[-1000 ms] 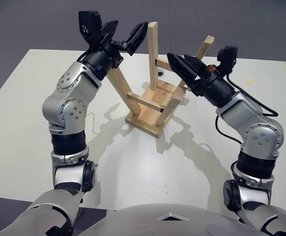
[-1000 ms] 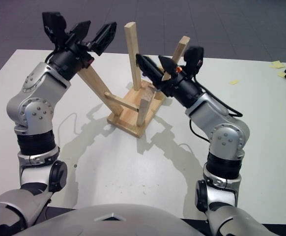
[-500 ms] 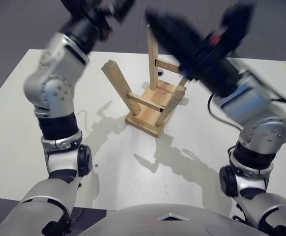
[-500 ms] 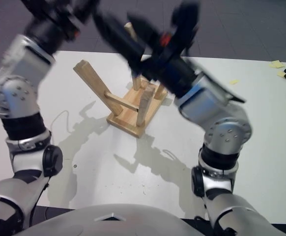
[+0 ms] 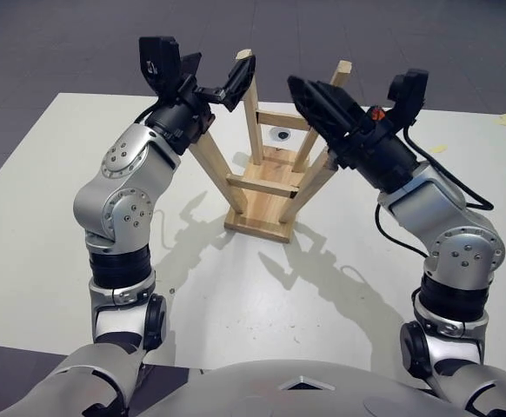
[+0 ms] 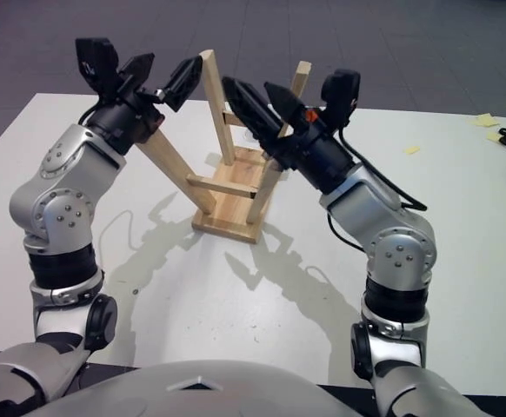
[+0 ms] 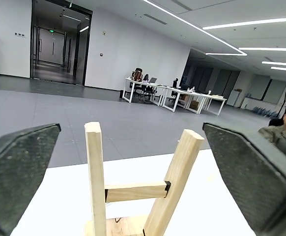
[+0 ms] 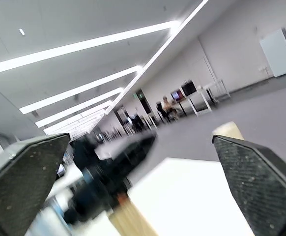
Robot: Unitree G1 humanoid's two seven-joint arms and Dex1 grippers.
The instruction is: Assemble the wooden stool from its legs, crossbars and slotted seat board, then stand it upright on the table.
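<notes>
With jaws wide open, the left gripper (image 5: 216, 81) and right gripper (image 5: 310, 92) flank the upturned stool (image 5: 265, 184); an uneven grab could topple it.

Pale, bare-looking wood of the stool (image 5: 262, 184), the smooth matt white table (image 5: 53, 234), and matt black pads (image 7: 20, 172) with a rough, grainy surface

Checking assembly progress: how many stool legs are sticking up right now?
4, all pointing up from the seat board: far left leg, far right leg, near left leg, near right leg. None seems hidden.
</notes>
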